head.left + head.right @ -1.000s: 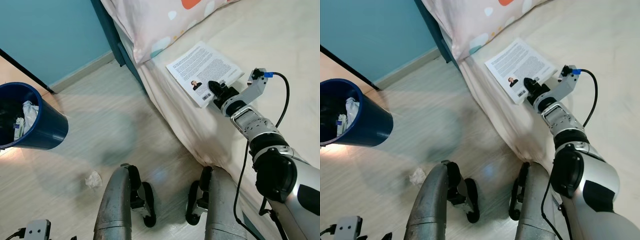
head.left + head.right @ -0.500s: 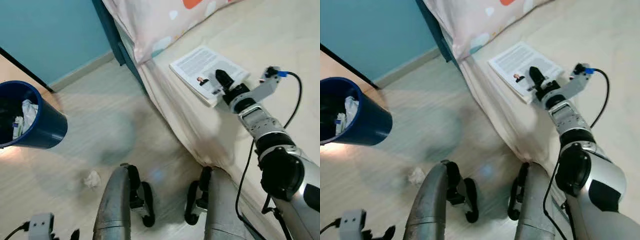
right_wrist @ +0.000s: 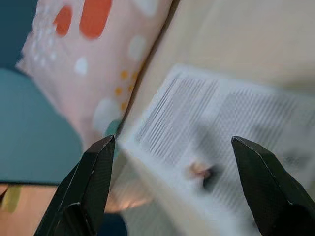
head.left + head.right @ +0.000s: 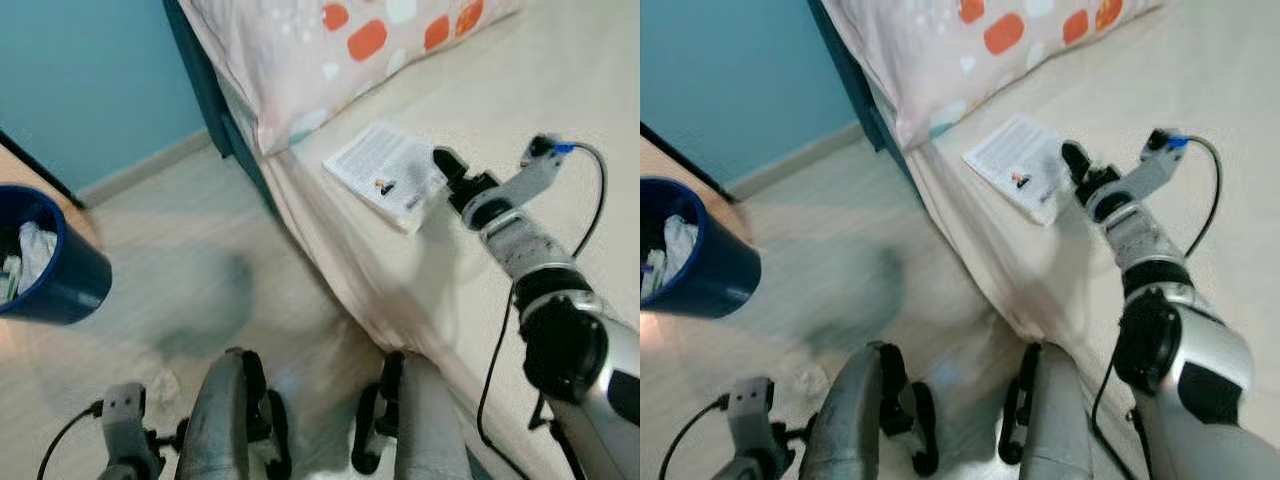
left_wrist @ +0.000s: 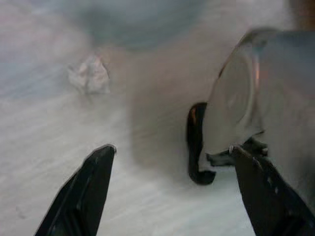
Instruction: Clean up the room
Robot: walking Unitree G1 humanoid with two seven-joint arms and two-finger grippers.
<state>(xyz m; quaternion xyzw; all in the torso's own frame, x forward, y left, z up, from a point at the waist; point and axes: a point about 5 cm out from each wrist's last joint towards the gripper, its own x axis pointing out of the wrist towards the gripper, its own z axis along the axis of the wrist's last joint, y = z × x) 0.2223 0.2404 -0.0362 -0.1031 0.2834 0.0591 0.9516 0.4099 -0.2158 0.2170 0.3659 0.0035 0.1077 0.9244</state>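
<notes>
Reaching: right gripper [image 4: 441,160], fingers spread wide, has risen a little by book's [image 4: 385,174] right edge on bed [image 4: 560,80]; grab prob next. Left gripper [image 5: 172,196] moving down, open.

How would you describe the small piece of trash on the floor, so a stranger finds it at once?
Start at the dark blue bin by the teal wall. On the pale wood floor toward the robot lies a crumpled white paper, the floor's one loose scrap.

A pink pillow [image 4: 330,50] with orange spots is lying at the head of the bed [image 4: 560,80], beyond the fingers, against a teal wall [image 4: 80,80].
</notes>
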